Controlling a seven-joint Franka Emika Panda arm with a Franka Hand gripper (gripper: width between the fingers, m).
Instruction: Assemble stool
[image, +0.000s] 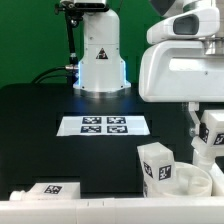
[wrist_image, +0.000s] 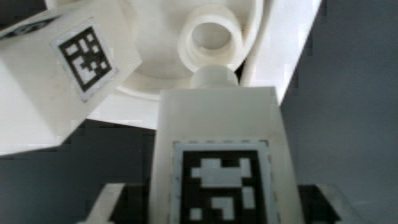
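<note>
Black desk (image: 40, 120) lies open across the exterior view's left and middle, the marker board (image: 104, 125) flat at centre and a loose leg (image: 50, 190) on its side at the near edge. Further right, a tagged leg (image: 155, 165) stands upright just beside the round white seat (image: 192, 183). At far right the arm (image: 180, 55) reaches down, its fingers (image: 195, 122) closed narrow on a third leg (wrist_image: 221, 150) (its end near a seat hole).

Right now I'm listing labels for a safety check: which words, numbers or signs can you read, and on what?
No words or numbers are readable.
Triangle sign on the robot base: too small to read.
Square tags on the marker board and leg: black-and-white patterns, no letters.
</note>
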